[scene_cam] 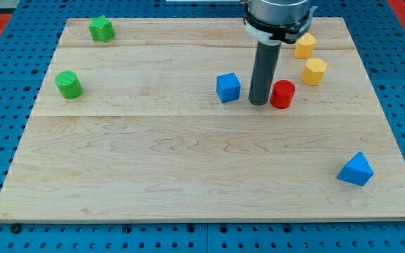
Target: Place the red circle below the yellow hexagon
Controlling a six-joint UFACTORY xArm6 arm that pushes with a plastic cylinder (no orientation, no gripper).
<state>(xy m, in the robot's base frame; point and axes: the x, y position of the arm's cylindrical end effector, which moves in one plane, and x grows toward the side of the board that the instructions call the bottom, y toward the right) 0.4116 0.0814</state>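
Note:
The red circle (283, 94) sits right of the board's middle, in the upper half. My tip (259, 102) stands just left of it, touching or nearly touching its left side. A yellow hexagon (314, 71) lies up and to the right of the red circle. A second yellow block (304, 45) lies above that, partly behind the arm's lower body. A blue cube (228, 87) sits just left of my tip.
A green star-like block (101, 29) lies at the view's top left. A green cylinder (68, 84) lies at the left. A blue triangular block (356, 169) lies at the lower right. The wooden board (188, 169) rests on a blue pegboard.

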